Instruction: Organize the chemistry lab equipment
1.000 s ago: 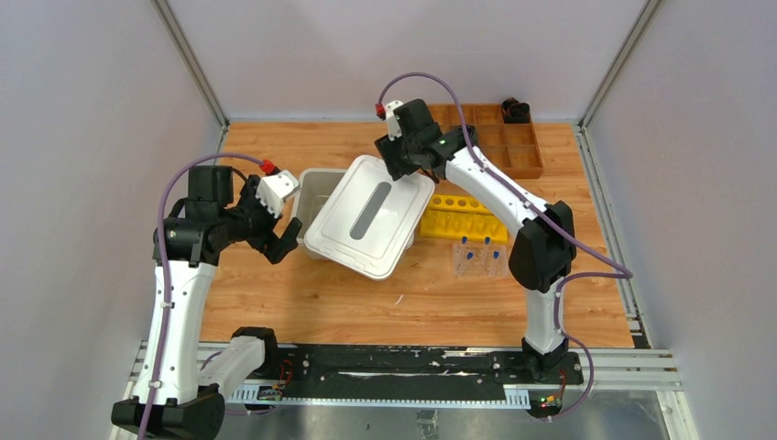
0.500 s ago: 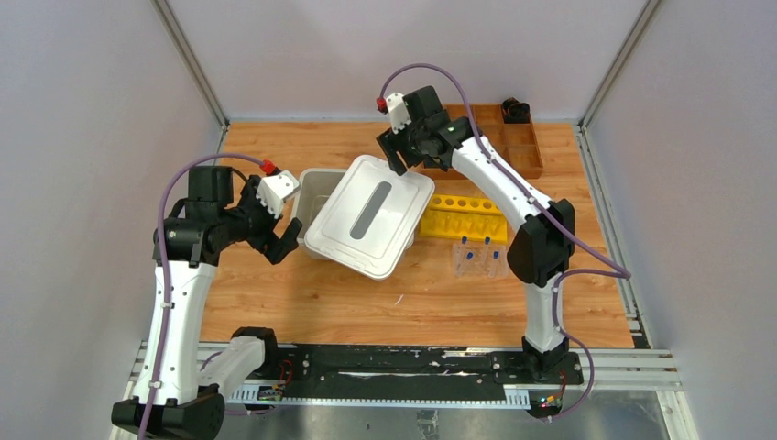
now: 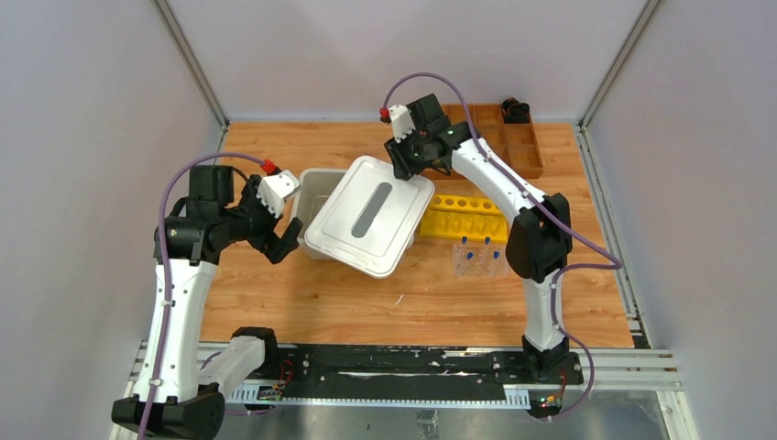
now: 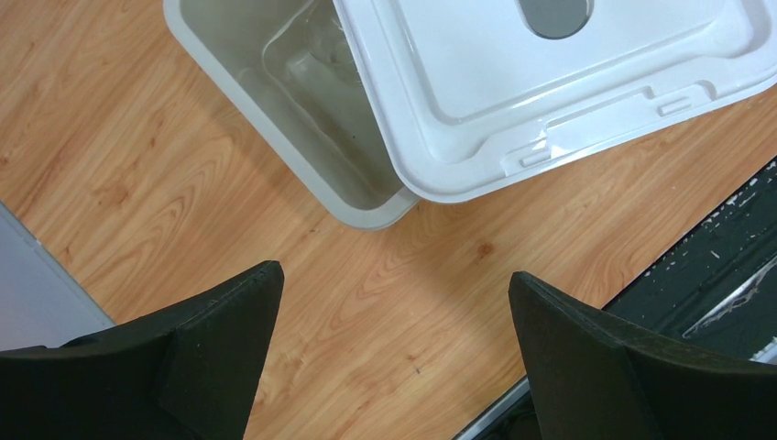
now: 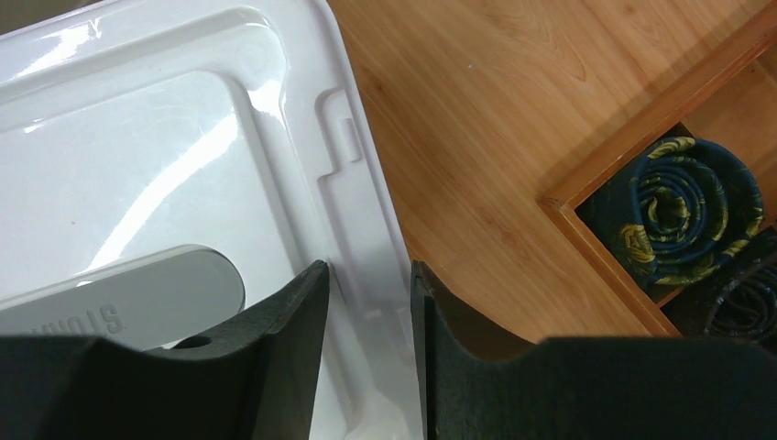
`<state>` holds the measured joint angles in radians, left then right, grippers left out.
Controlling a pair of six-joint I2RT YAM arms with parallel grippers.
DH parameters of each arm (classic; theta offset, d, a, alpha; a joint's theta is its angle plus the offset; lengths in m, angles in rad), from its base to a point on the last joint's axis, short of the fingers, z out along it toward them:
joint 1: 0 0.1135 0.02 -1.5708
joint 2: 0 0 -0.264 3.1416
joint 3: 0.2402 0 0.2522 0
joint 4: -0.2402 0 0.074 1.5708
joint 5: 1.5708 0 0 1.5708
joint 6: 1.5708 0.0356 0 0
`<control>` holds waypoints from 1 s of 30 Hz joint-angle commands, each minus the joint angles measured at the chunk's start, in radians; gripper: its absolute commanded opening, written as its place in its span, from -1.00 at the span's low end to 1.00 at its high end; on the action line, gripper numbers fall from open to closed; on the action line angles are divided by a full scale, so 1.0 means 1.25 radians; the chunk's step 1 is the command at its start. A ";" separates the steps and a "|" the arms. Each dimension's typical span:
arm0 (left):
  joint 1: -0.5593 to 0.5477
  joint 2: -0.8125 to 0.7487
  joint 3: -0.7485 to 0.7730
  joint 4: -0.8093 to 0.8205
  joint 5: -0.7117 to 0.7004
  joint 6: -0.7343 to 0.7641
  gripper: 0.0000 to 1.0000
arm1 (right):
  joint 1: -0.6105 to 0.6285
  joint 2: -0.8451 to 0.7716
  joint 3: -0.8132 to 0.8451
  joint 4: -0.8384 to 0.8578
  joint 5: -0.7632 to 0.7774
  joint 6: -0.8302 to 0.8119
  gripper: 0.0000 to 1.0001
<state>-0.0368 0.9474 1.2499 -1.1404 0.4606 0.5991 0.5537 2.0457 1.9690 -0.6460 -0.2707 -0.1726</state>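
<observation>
Your wood-grain table [image 3: 321, 293] carries a grey translucent plastic bin [image 3: 310, 188] with a glossy white moulded lid [image 3: 371, 215] lying askew over it, turned so that the bin's left end is uncovered; the lid has rounded corners, a stepped rim and a grey oval inset in the middle. To the right of the lid stands a yellow plastic rack with round holes [image 3: 463, 218], and just near of that rack the blue-capped clear tubes [image 3: 478, 252] stand upright in a clear holder, well apart from both pincers. Only the overhead view shows you those tubes. The left wrist view looks most clearly into the uncovered end of the bin, where something clear and glassy lies, too blurred to name. The right wrist view alone shows a blue-and-yellow patterned roll [image 5: 678, 202] in a compartment of the wooden divided tray [image 3: 513, 147] at the far right. Your left gripper [image 3: 282, 242] hangs released, jaws spread wide, over bare wood left of the bin. Your right gripper [image 5: 366, 268] straddles the lid's far right rim with a narrow gap; you cannot tell whether it is clenched on it.
</observation>
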 commanded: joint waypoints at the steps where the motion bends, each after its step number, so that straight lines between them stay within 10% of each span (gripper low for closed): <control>1: -0.004 0.003 0.013 0.001 0.016 0.008 1.00 | -0.010 -0.032 -0.057 -0.003 -0.029 0.019 -0.20; 12: -0.005 0.004 0.018 0.001 0.022 0.008 1.00 | -0.034 -0.064 -0.056 0.003 -0.035 0.002 0.32; 30: -0.004 0.006 0.035 -0.003 0.012 0.017 1.00 | -0.079 -0.018 -0.041 -0.084 -0.198 -0.012 0.29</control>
<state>-0.0368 0.9550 1.2560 -1.1416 0.4679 0.6037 0.4603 2.0266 1.9427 -0.7223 -0.5152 -0.1753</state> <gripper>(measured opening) 0.997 0.648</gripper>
